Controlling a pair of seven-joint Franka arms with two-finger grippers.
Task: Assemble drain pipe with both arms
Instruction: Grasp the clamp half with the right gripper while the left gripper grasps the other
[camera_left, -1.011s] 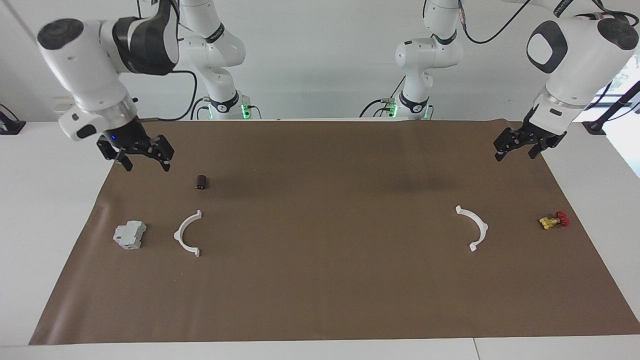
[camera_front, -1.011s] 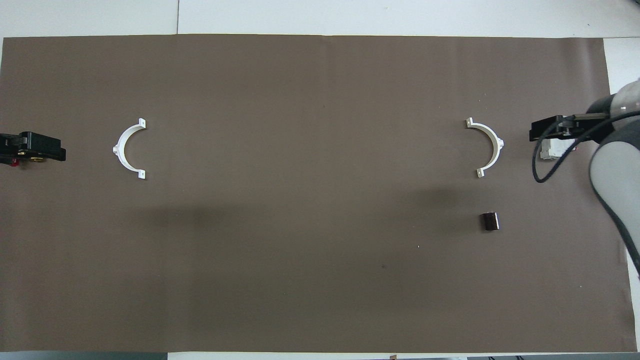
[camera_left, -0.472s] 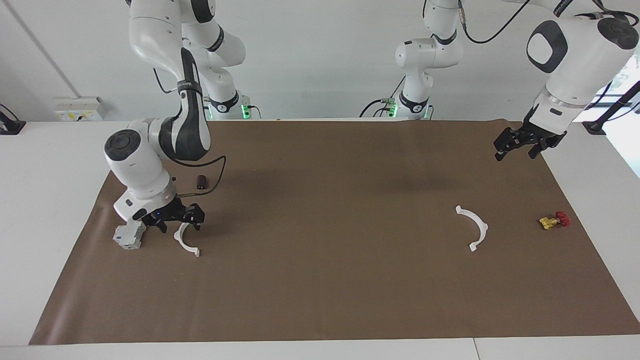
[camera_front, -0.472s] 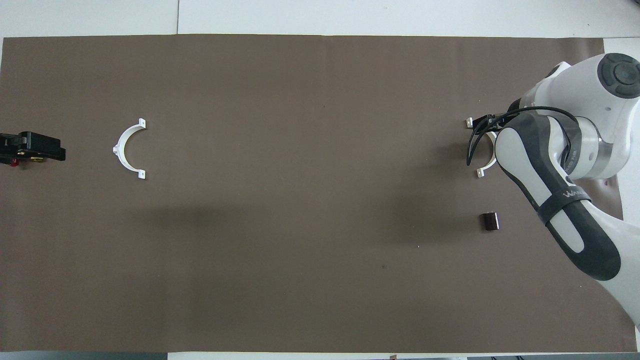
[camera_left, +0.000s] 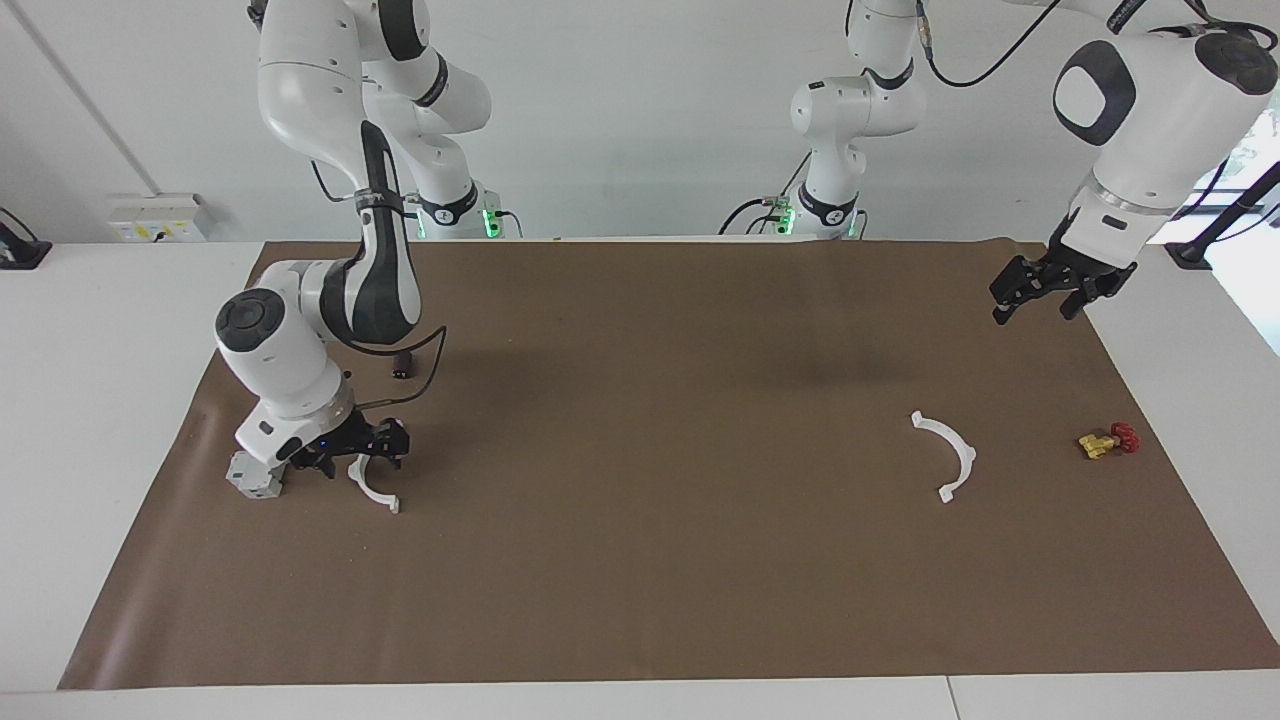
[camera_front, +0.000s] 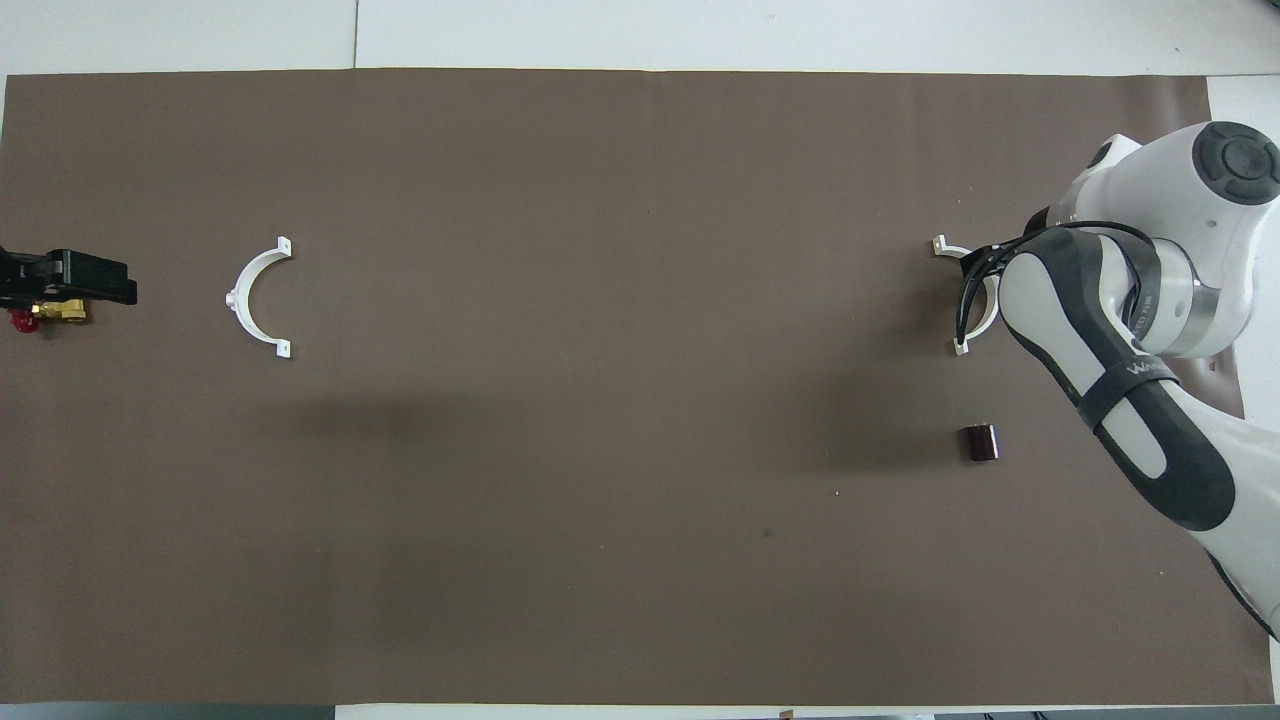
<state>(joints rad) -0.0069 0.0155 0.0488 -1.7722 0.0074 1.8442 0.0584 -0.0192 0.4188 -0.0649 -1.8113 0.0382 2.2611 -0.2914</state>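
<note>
Reaching low over the brown mat (camera_left: 640, 560) in the facing view, the right gripper (camera_left: 352, 447) sits right over the middle of one white half-ring (camera_left: 371, 486), the one toward the right arm's end of the table. Its black fingers (camera_left: 392, 440) look spread apart over that part of the arc, but whether they touch it or pinch it cannot be told. The rest of the half-ring lies flat on the mat and curves away from the gripper. A grey blocky box (camera_left: 255, 478) lies just beside the gripper, closer to the mat's edge. A small dark brown block (camera_left: 402, 364) lies nearer to the robots than the half-ring. The left gripper (camera_left: 1038, 292) hangs up in the air over the mat's corner at the left arm's end, holding nothing, with its fingers apart. The second white half-ring (camera_left: 948, 453) lies flat on the mat well apart from it, and a small yellow valve with a red knob (camera_left: 1107, 440) lies near that half-ring. In the overhead view, the big white right arm (camera_front: 1130, 330) covers much of the first half-ring (camera_front: 962, 345), so only its two end tabs and a bit of the curve show. The dark block (camera_front: 979, 442) lies near it. The second half-ring (camera_front: 256, 297) lies in the open, and the left gripper (camera_front: 125, 292) shows at the picture's edge over the valve (camera_front: 45, 314).
</note>
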